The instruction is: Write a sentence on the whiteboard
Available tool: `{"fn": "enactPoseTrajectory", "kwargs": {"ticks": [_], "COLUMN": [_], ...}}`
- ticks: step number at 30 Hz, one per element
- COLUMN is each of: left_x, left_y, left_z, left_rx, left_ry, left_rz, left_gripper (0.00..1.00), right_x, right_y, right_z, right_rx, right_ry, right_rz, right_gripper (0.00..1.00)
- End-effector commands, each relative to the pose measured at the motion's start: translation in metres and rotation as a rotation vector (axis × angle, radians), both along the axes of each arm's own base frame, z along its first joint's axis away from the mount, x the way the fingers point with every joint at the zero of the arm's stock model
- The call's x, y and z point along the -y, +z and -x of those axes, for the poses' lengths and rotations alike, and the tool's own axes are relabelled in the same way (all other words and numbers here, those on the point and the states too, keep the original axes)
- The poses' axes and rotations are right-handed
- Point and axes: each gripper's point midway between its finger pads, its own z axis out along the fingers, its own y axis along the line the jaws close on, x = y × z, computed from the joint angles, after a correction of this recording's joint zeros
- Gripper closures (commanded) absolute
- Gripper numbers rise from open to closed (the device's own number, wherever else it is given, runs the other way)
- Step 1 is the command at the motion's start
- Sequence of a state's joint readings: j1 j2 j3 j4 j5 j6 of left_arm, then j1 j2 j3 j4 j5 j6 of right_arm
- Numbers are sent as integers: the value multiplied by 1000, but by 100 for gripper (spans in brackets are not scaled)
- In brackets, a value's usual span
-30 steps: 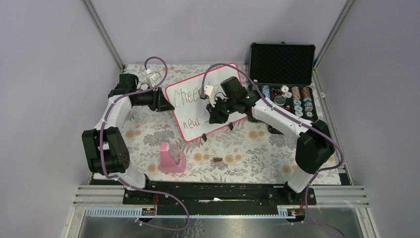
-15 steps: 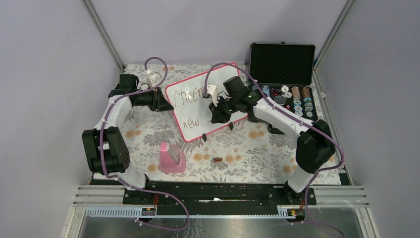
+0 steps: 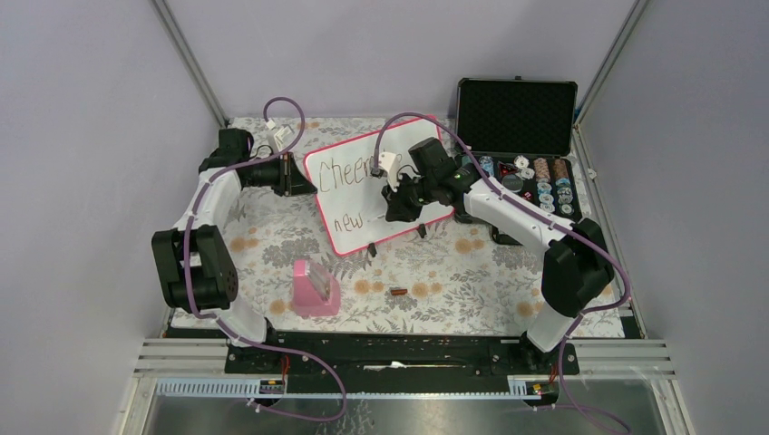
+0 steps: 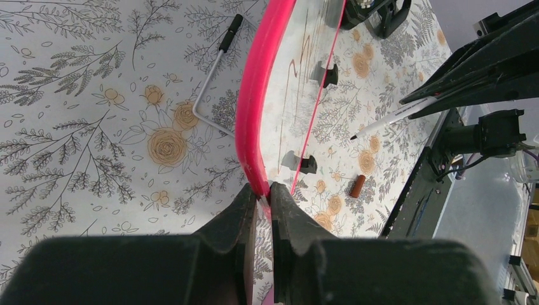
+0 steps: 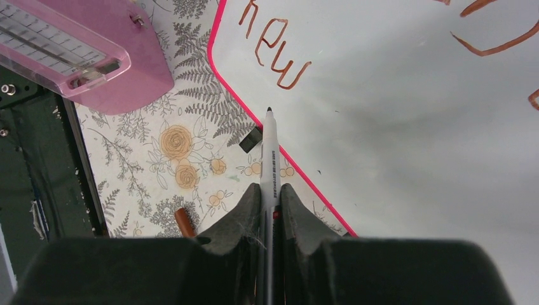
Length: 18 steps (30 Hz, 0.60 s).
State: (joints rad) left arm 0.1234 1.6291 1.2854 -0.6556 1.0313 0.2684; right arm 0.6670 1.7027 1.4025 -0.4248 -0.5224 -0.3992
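Top external: whiteboard [image 3: 363, 198] sits at far centre of the flowered table cloth [image 3: 453, 272], skewed, its two black feet on the near long edge. The sentence [image 3: 343, 171] runs in two lines, "Cheer…" above and "new" below; its right end is hidden by the right arm. Left gripper [image 3: 299, 178] is at the board's left edge. Right gripper [image 3: 395, 207] hangs over the board's middle. An open black case [image 3: 517, 113] stands far right, a pink box [image 3: 315, 287] near centre-left, and a small brown cap [image 3: 397, 292] lies just right of the box. Left wrist: left gripper's jaws are narrow and pinched on the pink frame [image 4: 256, 108] partway along its left edge; the board rises edge-on from there. A bent metal rod [image 4: 213, 82] lies on the cloth left of the frame. Right wrist: right gripper's jaws are closed tight on a white marker [image 5: 270, 159], which points away from the camera. Its dark tip shows over the white surface just inside the near frame edge, below and right of "new"; contact with the board cannot be judged
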Motion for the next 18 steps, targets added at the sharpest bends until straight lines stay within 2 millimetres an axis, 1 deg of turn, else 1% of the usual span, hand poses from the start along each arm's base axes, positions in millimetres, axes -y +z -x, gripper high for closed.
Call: {"fn": "enactPoseTrajectory", "kwargs": {"ticks": [1,3,6,10,13,18], "left_x": [-4,-4,-3,-3,-3,-2], "left_y": [19,19,20,22,22,20], "left_z": [-22,-22,-23,-22,-21,-21], "left_rx": [122,123,122,127,127,121], "left_ry": [-2,-3,-4,-4,-2,-6], "left_rz": [-29,-28,-25,-25,-28,-24], "left_gripper": [97,100,100,100,100,100], "right_x": [-3,-4,-2,4,9,10], "right_y": [23,25,25,18,12,11], "right_z": [-15,-17,-19,-20,-25,-34], "right_rx": [77,80,78,74,74,93], "right_ry": [-32,-35,-42,-54,-76,-109], "right_rz": [-44,-49,-50,-31,-21,-22], "right_gripper": [100,100,100,100,100,100]}}
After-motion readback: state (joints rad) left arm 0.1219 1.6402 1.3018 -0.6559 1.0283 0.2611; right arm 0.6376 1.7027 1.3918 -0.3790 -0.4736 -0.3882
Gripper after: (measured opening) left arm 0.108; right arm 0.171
